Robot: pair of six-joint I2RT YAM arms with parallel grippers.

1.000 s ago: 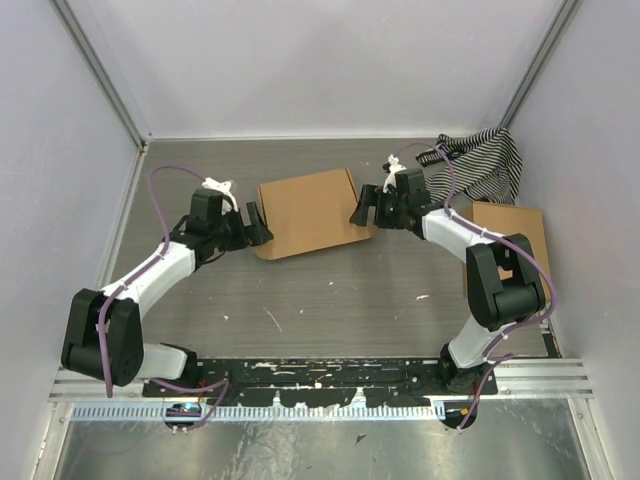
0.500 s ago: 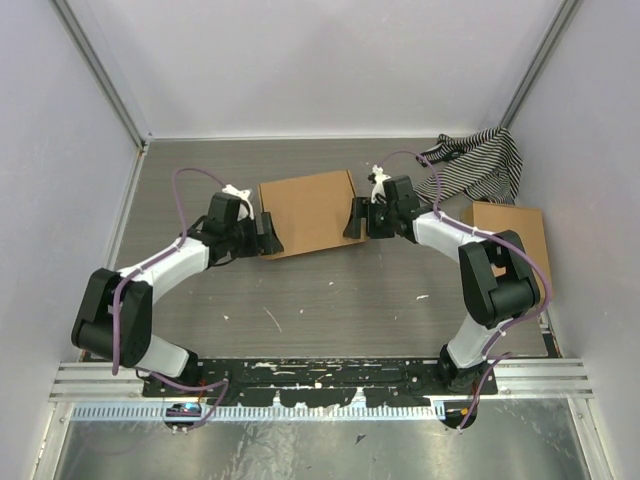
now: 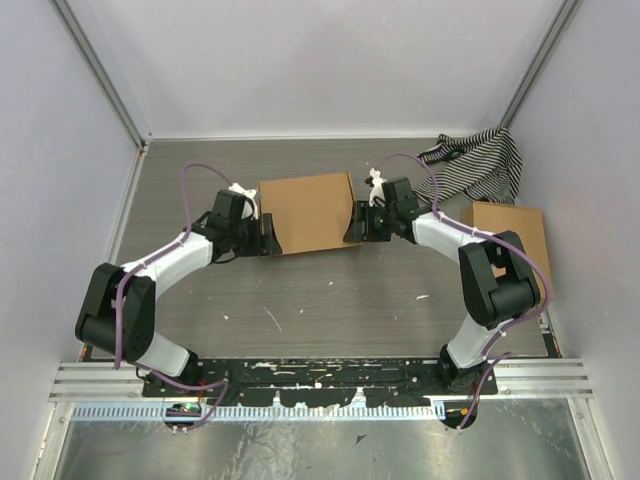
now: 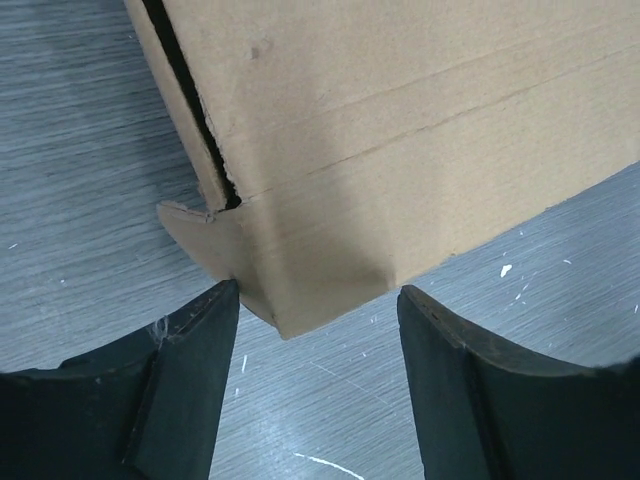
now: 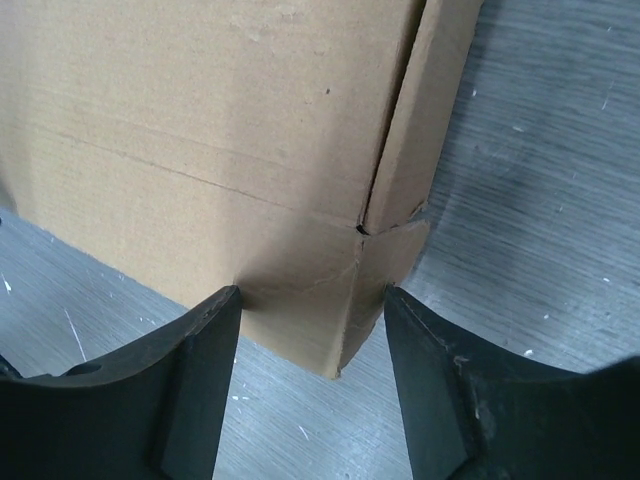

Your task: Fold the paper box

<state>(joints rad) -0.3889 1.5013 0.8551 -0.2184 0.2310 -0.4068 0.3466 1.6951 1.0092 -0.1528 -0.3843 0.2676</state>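
White arms, black claws, purple cables

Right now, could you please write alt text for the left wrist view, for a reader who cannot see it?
A corner of the brown paper box pokes between the two spread black fingers of the left gripper, seen close up from above. A dark slit runs along the box's left edge, and the grey wood-grain table lies beneath.

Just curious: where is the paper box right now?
In the top view the paper box lies centrally between the left tool and the right tool, each open around one near corner.
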